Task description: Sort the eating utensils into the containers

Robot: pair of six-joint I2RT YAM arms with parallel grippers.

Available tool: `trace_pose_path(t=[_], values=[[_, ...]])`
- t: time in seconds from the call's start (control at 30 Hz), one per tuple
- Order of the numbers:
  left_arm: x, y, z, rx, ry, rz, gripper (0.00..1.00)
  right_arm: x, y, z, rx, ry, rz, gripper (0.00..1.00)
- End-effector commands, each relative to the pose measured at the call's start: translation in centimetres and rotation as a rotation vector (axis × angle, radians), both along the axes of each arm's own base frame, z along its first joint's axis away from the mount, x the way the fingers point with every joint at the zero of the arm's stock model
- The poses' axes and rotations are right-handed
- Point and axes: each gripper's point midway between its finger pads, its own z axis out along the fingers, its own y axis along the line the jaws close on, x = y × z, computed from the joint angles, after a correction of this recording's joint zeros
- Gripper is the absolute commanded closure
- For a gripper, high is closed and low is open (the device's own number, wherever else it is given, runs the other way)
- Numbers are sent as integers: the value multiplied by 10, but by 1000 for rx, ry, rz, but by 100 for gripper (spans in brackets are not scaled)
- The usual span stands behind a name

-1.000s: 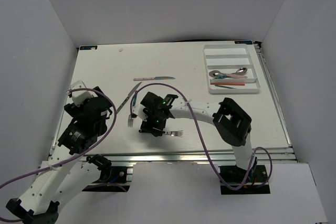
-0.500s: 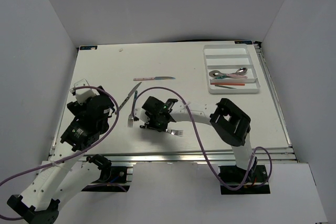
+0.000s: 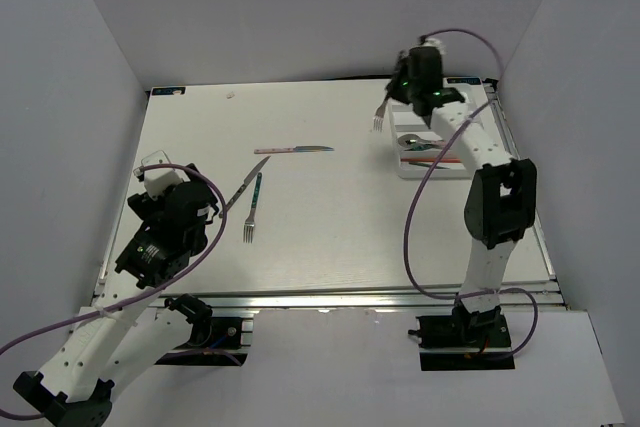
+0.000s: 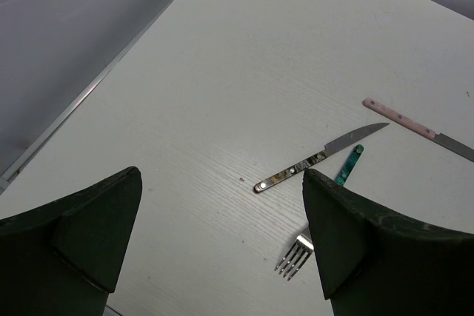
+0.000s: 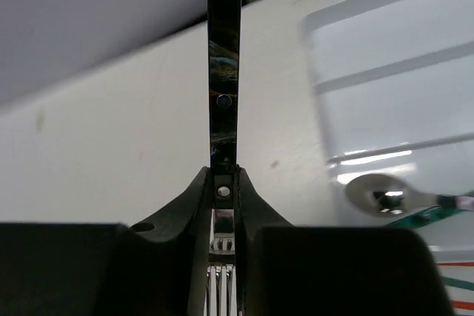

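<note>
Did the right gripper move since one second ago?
Yes. The right gripper, shut on a fork, went from the table's near middle to the far right, at the tray's left edge.

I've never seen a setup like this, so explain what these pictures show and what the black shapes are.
Two robot arms are bolted at the near edge of a table. The wide picture looks down from above. The other two come from a camera on each wrist, so the dark shapes there are that arm's own claw. The left claw is open and empty; ahead of it lie a dark-handled knife, a green-handled fork and a pink-handled knife. The right claw is shut on a fork, held near the white tray, which has spoons and coloured sticks in it.
</note>
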Motion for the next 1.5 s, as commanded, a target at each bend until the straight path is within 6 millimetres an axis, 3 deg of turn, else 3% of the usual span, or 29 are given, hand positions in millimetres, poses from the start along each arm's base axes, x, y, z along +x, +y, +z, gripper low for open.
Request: trace_pose_path(t=[0.0,0.03,0.07,0.13,0.17,0.27,0.5,0.67,0.83,0.9,0.97,1.03,1.17,1.3,1.37,1.4,1.47], values=[[1,1,8,-9,-23,10,2,44,-86,-24,349,82,-568,100],[0,1,8,-11,-25,11,2,53,-103,-27,388,66,-641,100],[1,0,7,-11,-24,4,2,62,-126,-45,437,93,-739,100],[1,-1,7,-12,-21,-3,2,73,-152,-40,432,56,-853,100],[2,-2,5,-8,-14,-3,2,70,-164,-55,428,89,-919,100],[4,-2,4,0,-3,-2,2,68,-186,-65,443,77,-1006,100],[9,-7,-3,16,30,-15,2,77,-208,-89,560,86,-1074,100],[10,-9,-5,18,41,-27,2,85,-210,-115,629,142,-1081,100],[11,-11,-6,20,47,-35,2,98,-205,-123,672,137,-1052,100],[12,-12,-7,17,47,-41,2,101,-203,-123,662,134,-1024,75],[12,-13,-7,19,50,-48,2,103,-202,-117,657,117,-997,53],[13,-14,-8,19,51,-51,2,98,-201,-110,658,106,-993,44],[14,-15,-9,20,59,-57,2,94,-208,-77,649,19,-967,13],[14,-15,-9,19,56,-59,2,90,-204,-32,575,-38,-863,11],[15,-17,-10,19,59,-65,2,88,-182,5,454,-83,-742,11],[16,-19,-12,22,69,-76,2,76,-158,11,329,-57,-662,11],[21,-25,-17,23,78,-103,2,59,-137,23,184,-62,-614,11]])
